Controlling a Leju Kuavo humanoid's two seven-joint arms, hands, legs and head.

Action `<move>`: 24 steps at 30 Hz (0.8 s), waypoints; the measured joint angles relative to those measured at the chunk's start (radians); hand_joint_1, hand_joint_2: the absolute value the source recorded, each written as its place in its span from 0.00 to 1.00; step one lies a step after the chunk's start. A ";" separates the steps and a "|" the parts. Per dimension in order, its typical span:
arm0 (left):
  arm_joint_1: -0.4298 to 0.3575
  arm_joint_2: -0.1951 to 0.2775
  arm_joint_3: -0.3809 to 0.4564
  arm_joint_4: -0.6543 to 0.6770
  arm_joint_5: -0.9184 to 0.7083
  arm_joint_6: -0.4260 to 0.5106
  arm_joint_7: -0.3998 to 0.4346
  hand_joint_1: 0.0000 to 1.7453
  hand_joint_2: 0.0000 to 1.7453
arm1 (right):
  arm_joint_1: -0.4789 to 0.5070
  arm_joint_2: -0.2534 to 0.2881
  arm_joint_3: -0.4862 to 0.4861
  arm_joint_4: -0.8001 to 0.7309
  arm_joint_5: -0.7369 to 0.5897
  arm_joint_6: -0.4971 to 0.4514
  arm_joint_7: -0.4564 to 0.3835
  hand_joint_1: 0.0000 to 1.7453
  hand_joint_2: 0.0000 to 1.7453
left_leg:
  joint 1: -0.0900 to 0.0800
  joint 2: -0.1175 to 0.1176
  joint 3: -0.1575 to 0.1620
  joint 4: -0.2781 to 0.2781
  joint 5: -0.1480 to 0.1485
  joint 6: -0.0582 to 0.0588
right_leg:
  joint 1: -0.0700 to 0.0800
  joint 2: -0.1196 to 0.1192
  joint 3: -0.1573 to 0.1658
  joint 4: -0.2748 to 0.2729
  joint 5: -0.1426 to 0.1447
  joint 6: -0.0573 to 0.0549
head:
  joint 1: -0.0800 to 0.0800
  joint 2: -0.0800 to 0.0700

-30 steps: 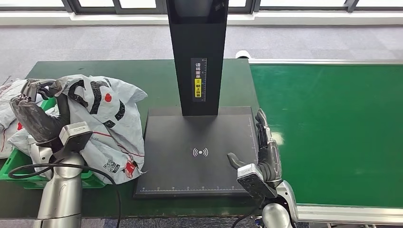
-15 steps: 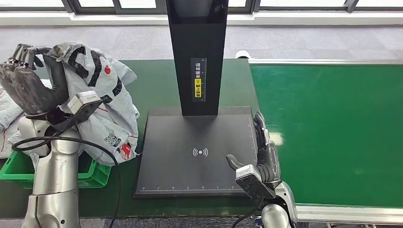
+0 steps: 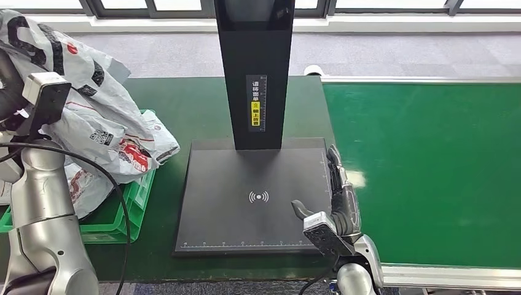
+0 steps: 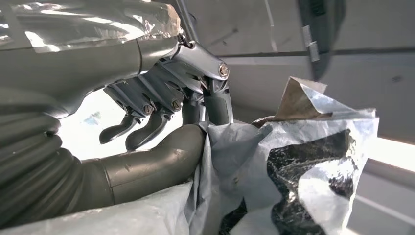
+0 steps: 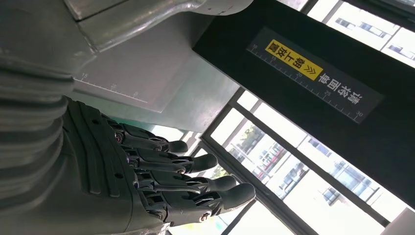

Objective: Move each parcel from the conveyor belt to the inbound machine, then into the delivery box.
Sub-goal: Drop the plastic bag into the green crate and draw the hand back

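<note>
Left robot hand (image 4: 161, 107): raised high over the counter's left edge, thumb and fingers pinching a fold of the parcel (image 3: 92, 129).
Parcel: a grey plastic mailing bag with black and red print, hanging crumpled from that hand above the green crate (image 3: 120, 212); its lower end sags towards the crate.
Green crate: at the counter's (image 3: 190, 107) left edge, with other grey bags lying in it.
Scanner plate (image 3: 255, 196): black, bare, in the middle of the counter under the black post (image 3: 255, 67).
Right robot hand (image 3: 341, 200): empty, fingers straight and spread, standing just beside the plate's right edge.
Conveyor belt (image 3: 430, 166): green, along the right side, no parcel on the part I can see.
Risk: the hold looks like a thin pinch on slippery film, so the bag could slide out early.
Risk: the loose hanging end could catch the crate's rim and leave the parcel draped over the edge.
</note>
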 joint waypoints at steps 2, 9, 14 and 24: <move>-0.010 0.011 0.050 0.032 -0.035 0.000 0.023 1.00 1.00 | -0.002 0.000 -0.002 0.002 0.002 0.002 0.004 0.00 1.00 | 0.000 0.000 0.000 0.000 0.000 0.000 | 0.000 0.000 0.000 0.000 0.000 0.000 | 0.000 0.000; -0.035 0.050 0.229 0.159 -0.024 0.000 0.021 1.00 1.00 | -0.003 0.000 -0.012 0.012 0.017 0.012 0.021 0.00 1.00 | 0.001 0.000 0.000 0.000 0.001 -0.001 | 0.001 0.000 0.000 0.000 0.000 0.000 | 0.000 0.000; -0.034 0.079 0.258 0.248 -0.050 0.000 0.071 1.00 1.00 | -0.004 0.001 -0.018 0.013 0.023 0.018 0.025 0.00 1.00 | 0.001 -0.001 0.000 0.000 0.001 -0.001 | 0.001 -0.001 0.000 0.000 0.000 0.000 | 0.000 0.000; -0.031 0.119 0.259 0.427 -0.095 0.001 0.142 1.00 1.00 | -0.004 0.008 -0.019 0.013 0.035 0.022 0.039 0.00 1.00 | 0.002 -0.001 0.000 0.000 0.001 -0.002 | 0.002 -0.001 0.000 0.000 0.000 0.000 | 0.000 0.000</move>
